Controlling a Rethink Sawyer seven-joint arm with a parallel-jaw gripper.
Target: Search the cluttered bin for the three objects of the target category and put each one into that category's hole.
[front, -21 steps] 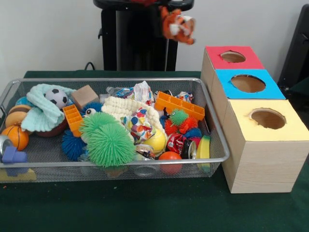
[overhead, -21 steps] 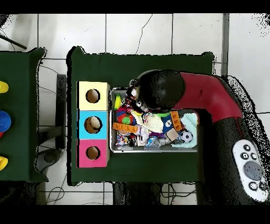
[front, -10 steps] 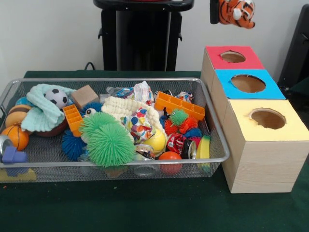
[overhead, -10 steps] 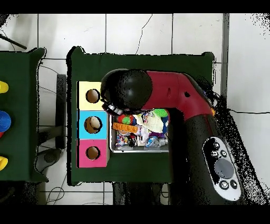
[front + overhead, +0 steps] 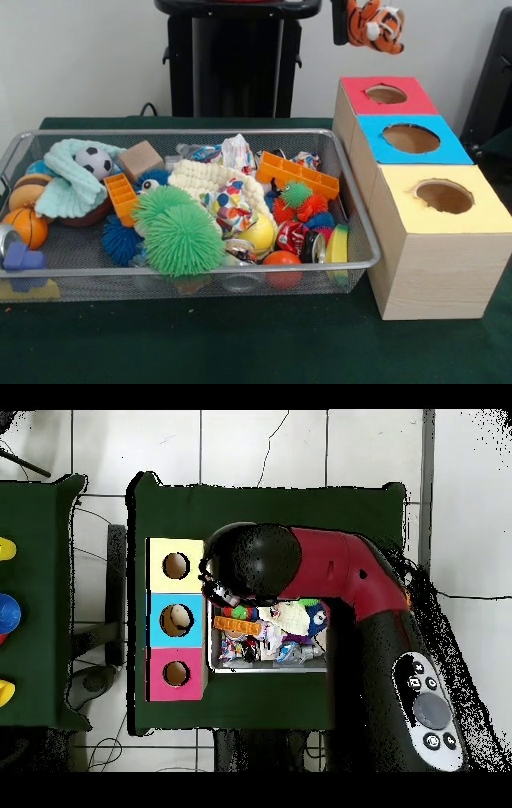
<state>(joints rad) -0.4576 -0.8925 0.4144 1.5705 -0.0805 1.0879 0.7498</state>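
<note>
One plush tiger (image 5: pixel 376 24) dangles high, pinched in the gripper (image 5: pixel 352 20) jaws: soft, light, squashy, best held round its body.

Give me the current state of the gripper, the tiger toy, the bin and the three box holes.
gripper: raised beside the yellow and blue boxes, shut on the tiger toy.
tiger toy: held in the air, above the table.
bin: still full of clutter.
red hole: open, contents hidden.
blue hole: open, something pale inside in the overhead view.
yellow hole: open, contents hidden.
</note>
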